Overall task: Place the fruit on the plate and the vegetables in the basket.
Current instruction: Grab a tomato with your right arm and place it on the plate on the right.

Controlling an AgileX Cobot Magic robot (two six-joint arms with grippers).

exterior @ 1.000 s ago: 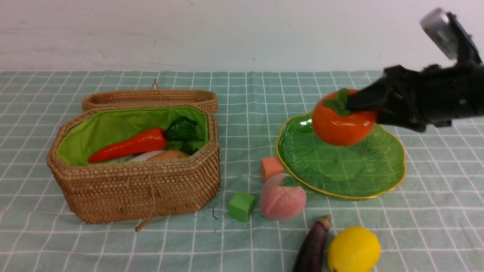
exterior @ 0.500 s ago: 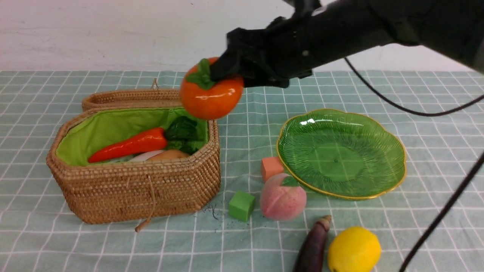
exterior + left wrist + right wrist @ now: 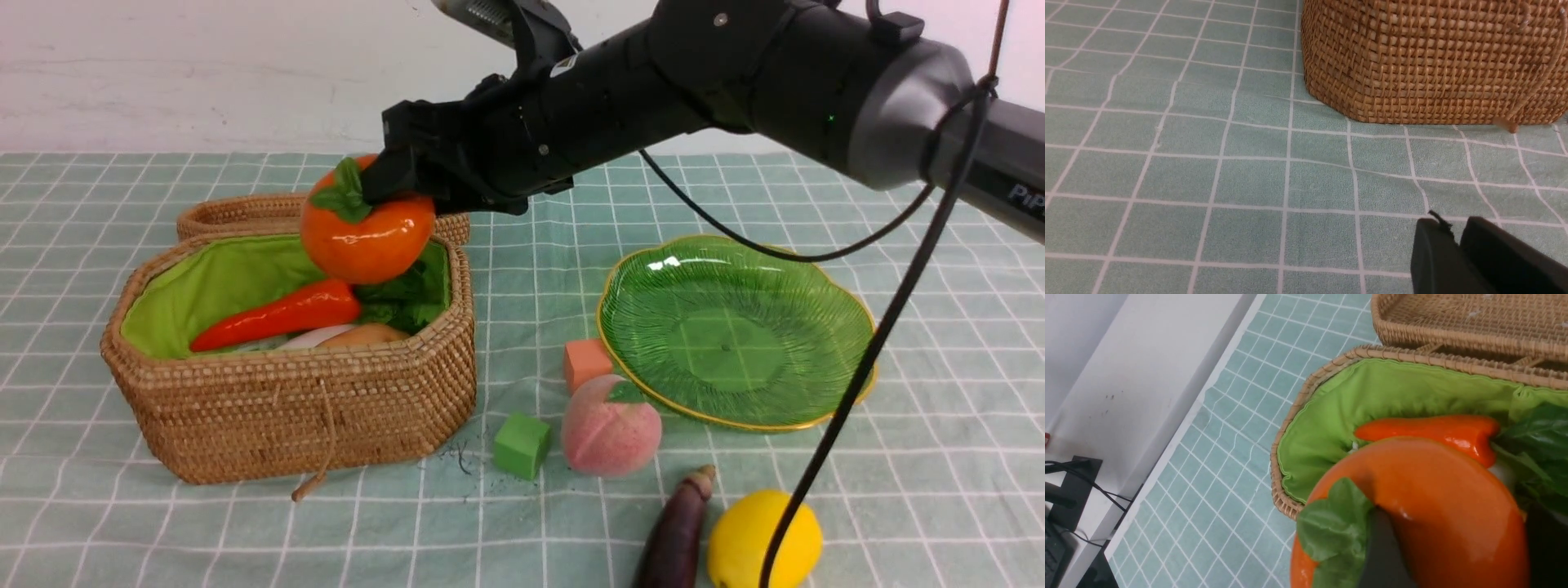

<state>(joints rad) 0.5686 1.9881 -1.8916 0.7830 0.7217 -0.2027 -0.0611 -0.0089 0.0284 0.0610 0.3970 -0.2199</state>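
Mid-carry, seemingly astray. Over the open basket [image 3: 294, 408] near the table's left edge, red pepper inside, well apart from the bare plate [image 3: 735, 343] toward the right edge, holds the persimmon [image 3: 367, 241] in the right gripper [image 3: 392, 196], jaws spread round it. Calls next for swinging right and lowering onto the plate. Leaves peach [image 3: 611, 425], lemon [image 3: 739, 543] and eggplant [image 3: 673, 535] by the front edge. Shows the left gripper [image 3: 1457, 249] nearly closed, empty.

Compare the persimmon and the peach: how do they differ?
The persimmon is glossy orange; the peach is matte pink. The persimmon hangs in the right claw over the basket; the peach lies on the cloth by the plate. Both are round fruits with a green leaf, and neither is on the plate.
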